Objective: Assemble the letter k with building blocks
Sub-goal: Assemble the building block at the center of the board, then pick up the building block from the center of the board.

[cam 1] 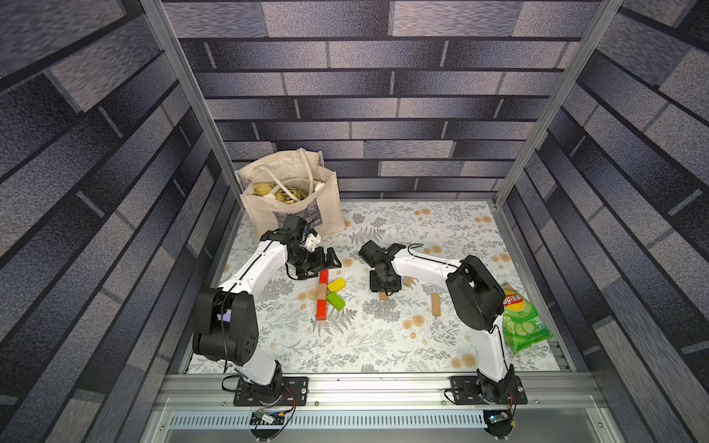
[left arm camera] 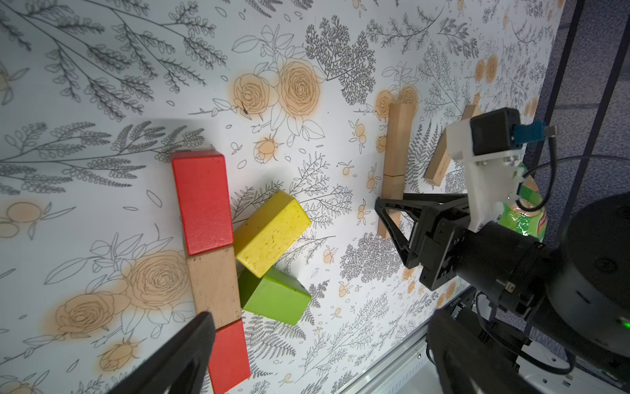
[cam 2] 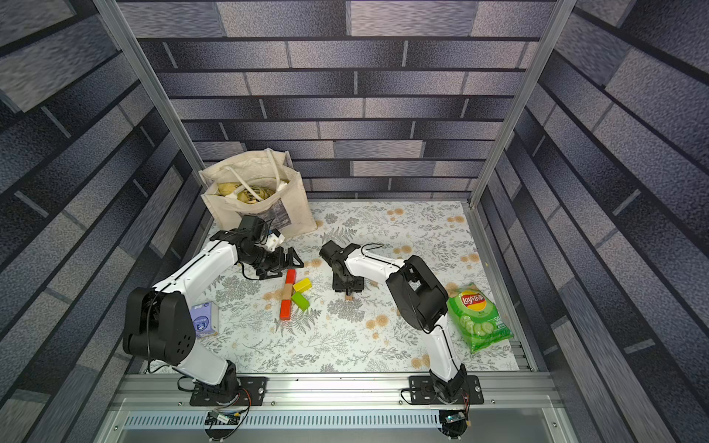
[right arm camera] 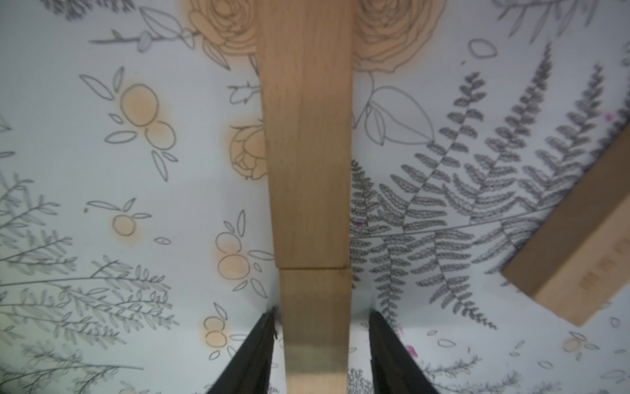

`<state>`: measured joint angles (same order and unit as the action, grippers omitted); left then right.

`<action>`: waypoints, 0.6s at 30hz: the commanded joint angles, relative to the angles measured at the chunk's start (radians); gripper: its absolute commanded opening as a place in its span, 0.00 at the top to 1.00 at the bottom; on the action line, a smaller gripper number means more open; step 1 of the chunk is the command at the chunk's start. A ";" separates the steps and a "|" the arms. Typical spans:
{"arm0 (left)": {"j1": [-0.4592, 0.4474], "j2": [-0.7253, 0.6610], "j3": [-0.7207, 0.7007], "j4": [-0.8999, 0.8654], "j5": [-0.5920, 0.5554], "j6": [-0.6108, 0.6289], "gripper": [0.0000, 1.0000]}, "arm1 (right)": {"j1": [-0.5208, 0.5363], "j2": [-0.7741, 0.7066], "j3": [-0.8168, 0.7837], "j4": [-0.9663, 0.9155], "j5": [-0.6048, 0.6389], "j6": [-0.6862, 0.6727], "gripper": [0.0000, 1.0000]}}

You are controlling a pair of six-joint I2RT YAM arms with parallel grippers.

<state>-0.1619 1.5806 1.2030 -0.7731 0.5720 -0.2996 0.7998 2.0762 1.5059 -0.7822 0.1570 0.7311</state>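
Right gripper (cam 1: 384, 291): it stands over the tan spine (left arm camera: 393, 163), well to the right of the coloured letter k (cam 1: 327, 295). Its jaws are part-open astride the near tan block (right arm camera: 315, 324). One finger (right arm camera: 259, 351) is at or very near the block's side and the other stands clear, so I judge that nothing is clamped.

Left gripper (cam 1: 326, 264): spread wide and empty, it hovers at the far end of the coloured letter k (five blocks, apparently finished).

Tan spine: the far tan block (right arm camera: 303, 136) and the near tan block lie end to end and touch, with a slight sideways step at the seam.

Slanted tan block (right arm camera: 576, 259): it lies on the side of the spine away from the coloured letter k, apart from the spine.

Judgement: the step in hand is releasing the near tan block.
- Open until both fingers clear the wood.
- Rise straight up, because any sideways drift would likely drag the block and worsen the step.
- The spine looks one block short.
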 commanded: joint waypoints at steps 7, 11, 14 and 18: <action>0.007 -0.024 -0.010 -0.003 -0.028 0.011 0.00 | 0.016 -0.100 -0.043 0.072 0.023 -0.037 0.42; 0.009 -0.027 -0.011 -0.002 -0.047 0.010 0.00 | 0.034 -0.139 -0.032 0.076 0.017 -0.065 0.37; 0.009 -0.025 -0.014 0.001 -0.053 0.014 0.00 | 0.042 -0.187 -0.038 0.096 -0.001 -0.079 0.34; 0.004 -0.021 -0.024 0.020 -0.049 0.021 0.00 | 0.046 -0.280 -0.050 0.047 0.049 -0.061 0.33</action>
<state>-0.1619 1.5806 1.2015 -0.7654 0.5373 -0.2985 0.8398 1.8755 1.4677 -0.7025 0.1631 0.6716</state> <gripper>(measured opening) 0.997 0.667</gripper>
